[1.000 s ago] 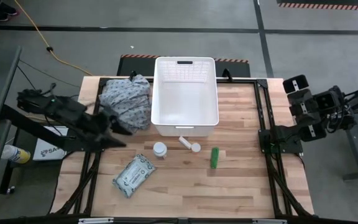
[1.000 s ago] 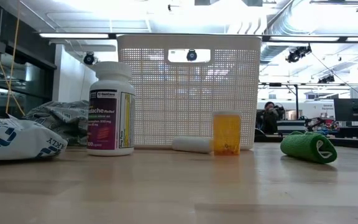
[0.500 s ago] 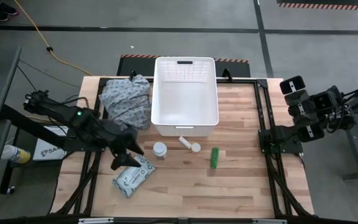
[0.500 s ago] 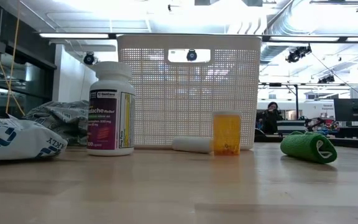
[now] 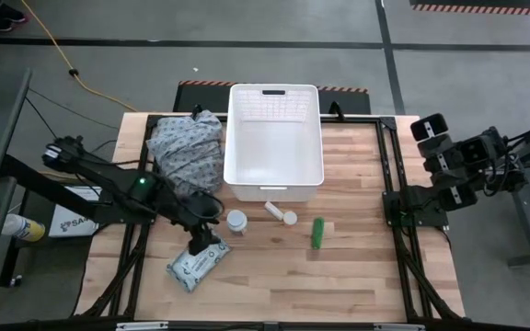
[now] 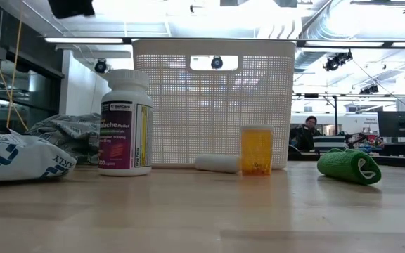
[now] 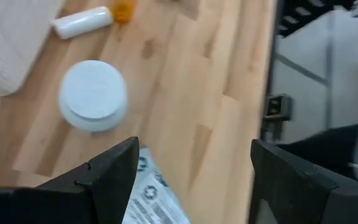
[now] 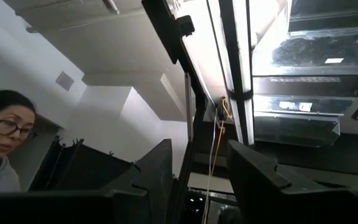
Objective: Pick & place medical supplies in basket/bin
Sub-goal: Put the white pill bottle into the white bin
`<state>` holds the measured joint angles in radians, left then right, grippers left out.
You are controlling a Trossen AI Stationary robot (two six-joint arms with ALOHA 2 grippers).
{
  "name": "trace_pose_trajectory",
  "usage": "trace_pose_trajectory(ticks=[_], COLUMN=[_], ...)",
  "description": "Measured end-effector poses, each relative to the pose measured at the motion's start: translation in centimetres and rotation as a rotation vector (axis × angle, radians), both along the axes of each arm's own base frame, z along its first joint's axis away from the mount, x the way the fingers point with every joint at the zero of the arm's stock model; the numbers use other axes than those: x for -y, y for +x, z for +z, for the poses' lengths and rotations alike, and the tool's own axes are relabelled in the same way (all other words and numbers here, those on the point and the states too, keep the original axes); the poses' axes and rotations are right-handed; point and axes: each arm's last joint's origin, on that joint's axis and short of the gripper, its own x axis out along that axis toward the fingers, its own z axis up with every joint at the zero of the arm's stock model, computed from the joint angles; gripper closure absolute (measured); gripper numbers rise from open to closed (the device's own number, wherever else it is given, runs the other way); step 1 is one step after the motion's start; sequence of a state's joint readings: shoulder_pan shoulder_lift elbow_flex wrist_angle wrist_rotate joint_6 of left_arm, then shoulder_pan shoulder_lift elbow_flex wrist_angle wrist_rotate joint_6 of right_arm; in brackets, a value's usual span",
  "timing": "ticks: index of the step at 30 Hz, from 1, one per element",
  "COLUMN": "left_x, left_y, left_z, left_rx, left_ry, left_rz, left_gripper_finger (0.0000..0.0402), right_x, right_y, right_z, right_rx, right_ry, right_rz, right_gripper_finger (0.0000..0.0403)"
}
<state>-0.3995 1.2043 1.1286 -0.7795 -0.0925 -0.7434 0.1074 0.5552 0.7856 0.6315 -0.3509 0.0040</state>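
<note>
The light wooden slatted table (image 5: 339, 276) carries everything. The large white rectangular plastic bin with perforated walls and a handle slot in its rim (image 5: 274, 142) stands at the far middle of the table, and nothing shows inside it in the high view. Touching its left wall lies the crumpled grey-blue patterned cloth (image 5: 187, 152).

The left arm reaches in from the left side, and the left gripper (image 5: 208, 241) hangs over the near-left part of the table, above the upper end of the flat pale green-white soft packet (image 5: 196, 260). Its two dark fingers (image 7: 110, 174) stand wide apart and hold nothing; the wrist view shows the packet's printed corner between them. The right arm is folded back beyond the table's right edge, and the right gripper (image 8: 197, 174) points up at the ceiling, its fingers parted and empty. A person's head shows at the edge of that wrist view.

Just in front of the bin stands the white pill bottle with a white cap (image 5: 236, 221), upright, beside the packet's far end. To its right lies the small white tube (image 5: 274, 211) on its side, with the small orange pill bottle at its end. The green rolled-up bandage wrap lies further right, apart from the others.
</note>
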Motion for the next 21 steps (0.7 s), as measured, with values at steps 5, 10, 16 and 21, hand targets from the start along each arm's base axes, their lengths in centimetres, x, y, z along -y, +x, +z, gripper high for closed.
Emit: trace_pose_trajectory(ticks=[5,10,16,21], left_x=[0.1,0.1,0.4,0.4], left_y=[0.9,1.9,2.9,3.3], left_z=[-1.2,-2.5,-3.8,-4.4], left_rx=[-0.037,-0.070,-0.089,-0.100], left_ry=[0.099,0.215,0.295,0.326], left_rz=[0.059,0.122,0.162,0.176], left_gripper_finger=[0.0060,0.0060,0.0060,0.0060], right_x=[0.0,0.0,0.0,-0.1], right_y=[0.1,0.2,0.4,0.5], right_z=[-0.1,-0.2,-0.4,-0.5], right_rx=[-0.010,-0.029,-0.061,-0.083], right_ry=[-0.001,-0.003,-0.006,0.007], right_rz=[0.000,0.000,0.000,0.017], right_gripper_finger=[0.0260,0.0260,0.0261,0.0260])
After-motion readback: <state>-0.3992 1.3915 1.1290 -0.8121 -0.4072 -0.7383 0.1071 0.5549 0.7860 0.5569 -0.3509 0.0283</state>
